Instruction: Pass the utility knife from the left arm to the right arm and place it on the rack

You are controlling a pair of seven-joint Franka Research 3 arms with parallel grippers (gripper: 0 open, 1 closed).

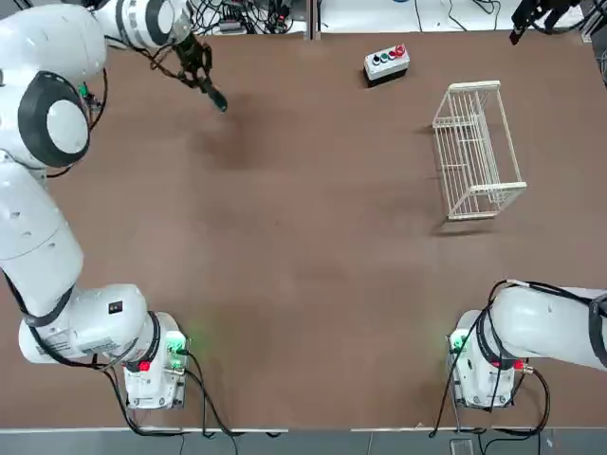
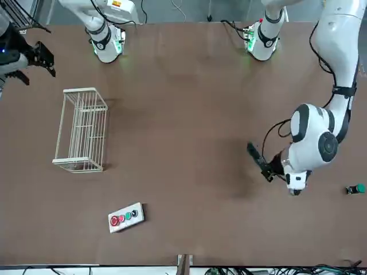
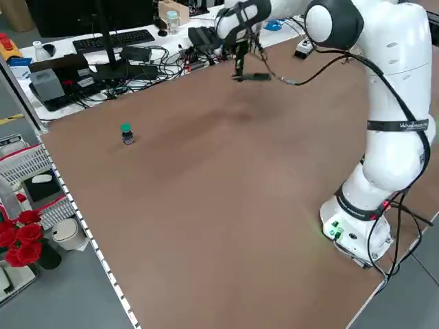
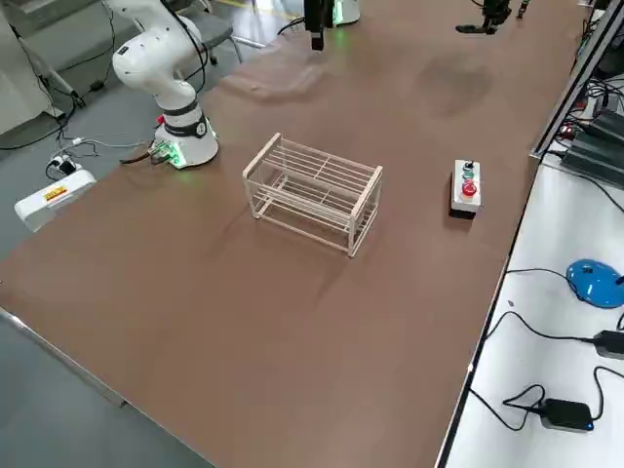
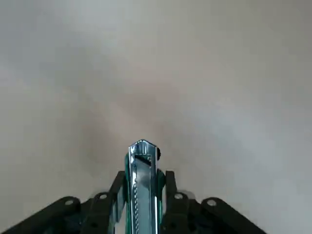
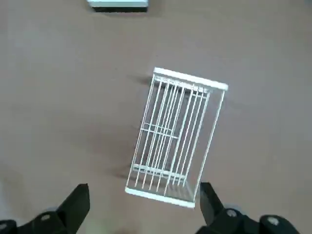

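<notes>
My left gripper (image 1: 195,64) is raised above the table's far left area and is shut on the utility knife (image 1: 214,96), a slim dark stick jutting out from the fingers. The knife (image 5: 142,181) shows green-edged between the pads in the left wrist view, and as a dark stick (image 2: 258,161) in the front view. The white wire rack (image 1: 476,150) stands on the table at the far right. My right gripper (image 1: 534,16) hangs open high beyond the rack (image 6: 174,138), nothing between its fingers (image 6: 80,200).
A grey box with coloured buttons (image 1: 387,63) lies at the far edge, left of the rack. A small green-capped item (image 2: 355,189) sits near the table's left edge. Cables and a keyboard crowd the desk beyond the table.
</notes>
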